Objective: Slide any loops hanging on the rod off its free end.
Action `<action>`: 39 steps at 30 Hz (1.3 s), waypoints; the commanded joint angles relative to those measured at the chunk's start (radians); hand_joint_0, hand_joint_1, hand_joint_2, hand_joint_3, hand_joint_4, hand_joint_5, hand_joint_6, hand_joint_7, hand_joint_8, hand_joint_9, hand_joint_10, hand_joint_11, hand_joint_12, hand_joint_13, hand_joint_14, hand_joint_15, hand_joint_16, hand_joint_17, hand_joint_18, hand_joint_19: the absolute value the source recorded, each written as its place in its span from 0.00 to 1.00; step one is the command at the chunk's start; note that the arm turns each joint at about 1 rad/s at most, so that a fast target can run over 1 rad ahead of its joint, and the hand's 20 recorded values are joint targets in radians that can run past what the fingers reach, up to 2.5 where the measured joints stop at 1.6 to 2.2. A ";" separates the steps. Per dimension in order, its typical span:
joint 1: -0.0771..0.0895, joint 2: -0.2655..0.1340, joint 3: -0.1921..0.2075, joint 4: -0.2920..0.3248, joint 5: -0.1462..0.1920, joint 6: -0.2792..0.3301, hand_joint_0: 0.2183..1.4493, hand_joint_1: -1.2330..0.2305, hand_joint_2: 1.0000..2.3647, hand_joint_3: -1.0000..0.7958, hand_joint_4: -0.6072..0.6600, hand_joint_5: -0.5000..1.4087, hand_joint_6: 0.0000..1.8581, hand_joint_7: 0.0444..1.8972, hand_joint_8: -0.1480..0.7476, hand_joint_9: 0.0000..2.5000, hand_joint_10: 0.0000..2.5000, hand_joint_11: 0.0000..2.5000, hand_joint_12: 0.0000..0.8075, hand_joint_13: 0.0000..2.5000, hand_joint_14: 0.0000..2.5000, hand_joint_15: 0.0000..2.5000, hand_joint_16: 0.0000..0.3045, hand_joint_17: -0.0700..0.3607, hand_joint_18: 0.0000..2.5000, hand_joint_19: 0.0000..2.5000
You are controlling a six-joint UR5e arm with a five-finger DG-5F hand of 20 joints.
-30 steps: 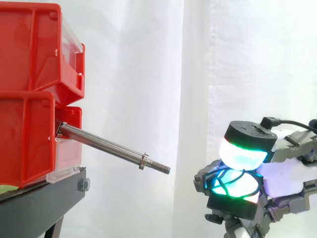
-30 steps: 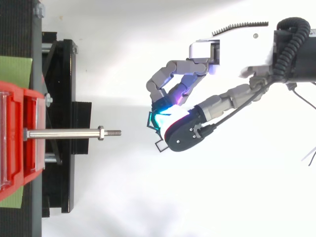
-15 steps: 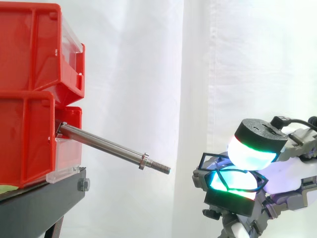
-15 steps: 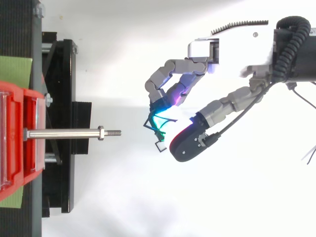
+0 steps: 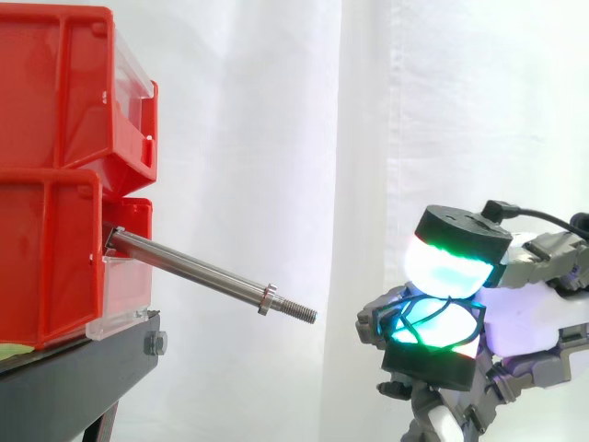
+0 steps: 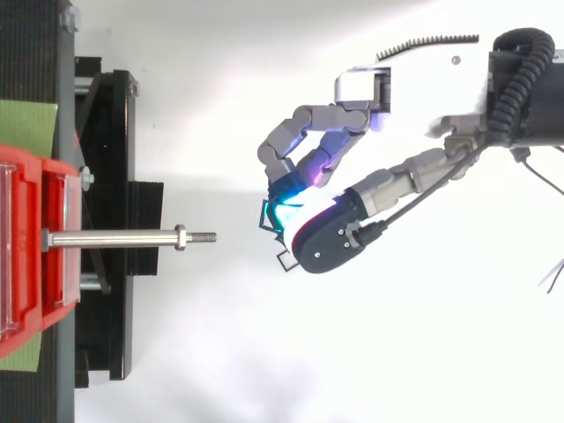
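1. In the side view the hand (image 5: 526, 324) sits low at the right, level with or a little below the rod's tip. Its fingers (image 5: 449, 274) are curled towards the rod. Two glowing pads are pressed together, the upper one white with a green edge and the lower one cyan-green.
2. A thin dark loop (image 6: 265, 215) is pinched between those pads. Its strands cross the lit faces in the side view. From above it pokes out on the side of the fingers that faces the rod.
3. The loop is off the rod, held in open air just beyond the free end. A clear gap separates them.
4. From above, the other fingers bend in an arch on the far side of the pinch. Their tips glow magenta and green.
5. The steel rod (image 5: 189, 265) slopes down to the right from the lower bin. Its shaft is bare metal along its visible length.
6. A nut (image 5: 267, 299) sits close to the free end, with a short threaded tip (image 5: 300, 311) past it.
7. Two red bins (image 5: 55, 110) are stacked at the left. The rod is fixed at the clear front of the lower one.
8. The bins rest on a black stand (image 6: 110, 159). From above, a green sheet (image 6: 26, 128) lies beside them.
9. A white curtain (image 5: 258, 138) hangs behind everything.
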 commanded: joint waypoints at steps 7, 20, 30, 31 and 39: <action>0.000 0.000 0.021 -0.027 0.000 0.002 0.31 0.32 0.00 0.53 0.67 0.16 0.49 0.65 0.60 0.35 0.01 0.23 0.56 0.28 0.00 0.08 0.25 0.56 0.31 0.13; 0.000 -0.001 0.021 -0.049 0.000 0.002 0.33 0.40 0.01 0.34 0.63 0.16 0.46 0.65 0.55 0.35 0.01 0.24 0.49 0.27 0.00 0.08 0.20 0.49 0.29 0.13; 0.002 -0.001 0.021 -0.047 0.000 0.002 0.35 0.33 0.01 0.49 0.65 0.15 0.47 0.60 0.57 0.34 0.01 0.23 0.52 0.27 0.00 0.08 0.22 0.51 0.29 0.13; 0.002 0.000 0.021 -0.047 0.000 0.002 0.36 0.32 0.01 0.48 0.65 0.14 0.47 0.60 0.55 0.33 0.01 0.23 0.50 0.26 0.00 0.08 0.21 0.50 0.28 0.12; 0.002 0.000 0.021 -0.043 0.000 0.021 0.40 0.27 0.00 0.32 0.67 0.14 0.46 0.58 0.53 0.32 0.01 0.23 0.49 0.26 0.00 0.07 0.20 0.49 0.28 0.12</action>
